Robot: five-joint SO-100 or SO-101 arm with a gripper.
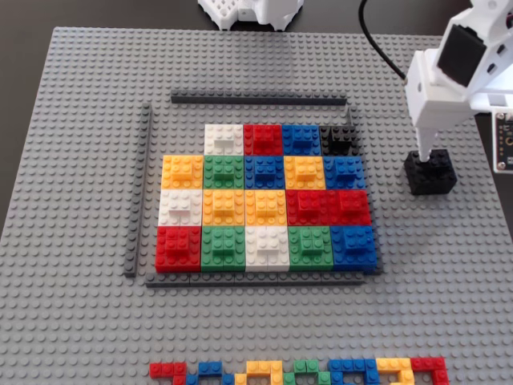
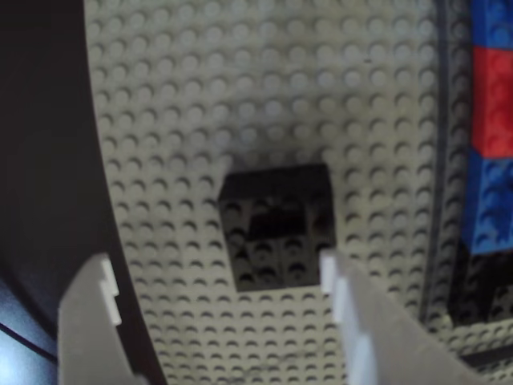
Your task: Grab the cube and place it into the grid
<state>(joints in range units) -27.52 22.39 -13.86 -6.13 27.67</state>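
The white gripper (image 1: 425, 152) is hanging right over the cube (image 1: 431, 172) on the right side of the fixed view. In the wrist view the gripper (image 2: 216, 297) is showing two white fingers (image 2: 353, 321) that are standing wide apart, so it is open. Nothing is sitting between them. The cube (image 2: 276, 226) is lying just past the finger tips, a bit closer to the right finger in that view. From this angle I cannot tell if a finger is touching the cube.

The cube is black, with a smaller black brick on its top. It is sitting flat on the big grey baseplate (image 1: 72, 160), out on its own. It is resting well to the right of the grid (image 1: 264, 196) in the fixed view, outside the thin dark strips (image 1: 258, 99) that are running around it.

The grid is showing blocks in white, red, blue, yellow and green, packed close together. Another black block (image 1: 337, 139) is sitting in the grid's top right corner. The spot at the top left corner is showing bare grey studs.

A line of small flat coloured bricks (image 1: 300, 371) is lying along the bottom edge of the fixed view. A black cable (image 1: 377, 44) is curving across the top right of the baseplate.
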